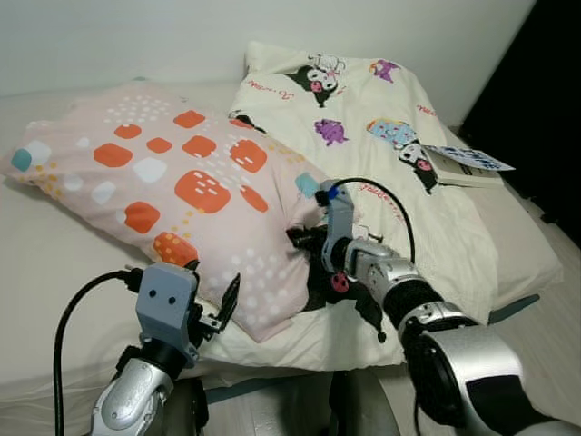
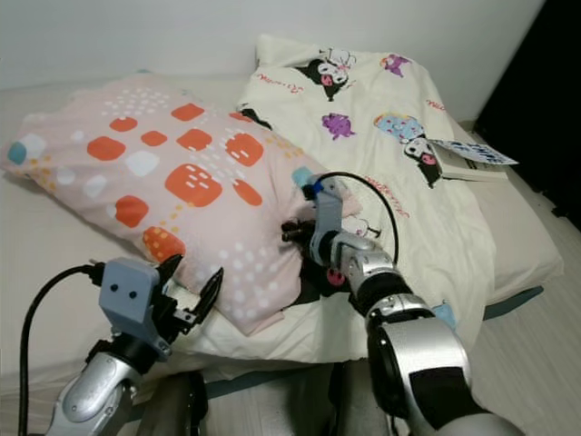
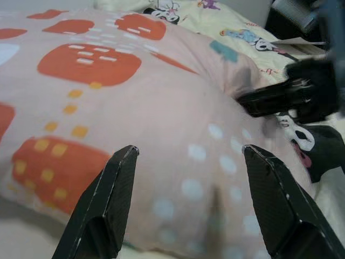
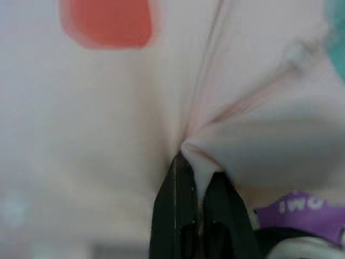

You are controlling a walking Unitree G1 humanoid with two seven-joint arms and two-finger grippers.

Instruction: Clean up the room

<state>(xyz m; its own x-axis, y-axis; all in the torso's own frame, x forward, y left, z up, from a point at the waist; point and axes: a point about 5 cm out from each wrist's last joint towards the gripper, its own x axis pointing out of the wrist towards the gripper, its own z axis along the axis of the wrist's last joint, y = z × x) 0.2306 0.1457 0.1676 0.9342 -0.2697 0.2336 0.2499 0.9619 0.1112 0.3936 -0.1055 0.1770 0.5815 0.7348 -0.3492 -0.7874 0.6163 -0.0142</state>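
Pinching pink pillow [image 1: 182,191] edge, right claw [image 4: 197,181]

Bed [image 1: 54,272] before me, covered in a plain cream sheet. On it lay a pink pillow [image 1: 172,182] with orange and white squares, toward my left. Beside it, partly tucked under its near corner, lay a cream cartoon-print duvet [image 1: 399,154]. A booklet [image 1: 467,162] rested at the duvet's far right edge.
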